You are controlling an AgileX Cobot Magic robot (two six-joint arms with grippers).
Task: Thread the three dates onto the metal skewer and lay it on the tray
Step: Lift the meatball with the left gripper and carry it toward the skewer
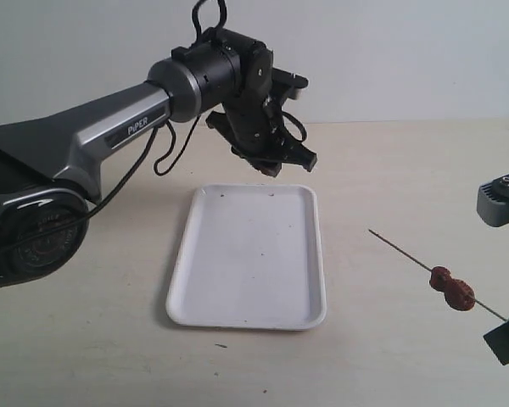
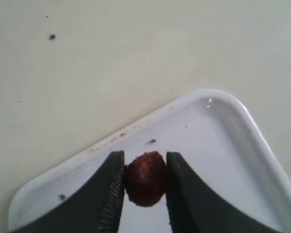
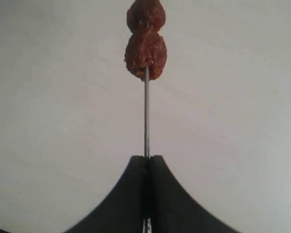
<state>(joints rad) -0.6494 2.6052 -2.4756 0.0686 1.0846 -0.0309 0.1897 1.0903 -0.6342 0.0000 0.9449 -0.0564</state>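
Note:
My left gripper [image 2: 144, 156] is shut on one dark red-brown date [image 2: 145, 179], pinched between both fingers above a corner of the white tray [image 2: 223, 141]. In the exterior view this gripper [image 1: 271, 166] hangs just over the tray's [image 1: 254, 254] far edge. My right gripper [image 3: 146, 159] is shut on the thin metal skewer [image 3: 146, 116], which carries two dates [image 3: 145, 53] threaded one behind the other. In the exterior view the skewer [image 1: 399, 248] slants above the table right of the tray, its two dates [image 1: 452, 288] near my right gripper [image 1: 506, 326], its bare tip pointing toward the tray.
The pale tabletop [image 1: 390, 170] surrounds the tray. Small dark specks dot the tray and the table [image 2: 52, 36]. The left arm's grey body [image 1: 85, 136] reaches in from the left edge.

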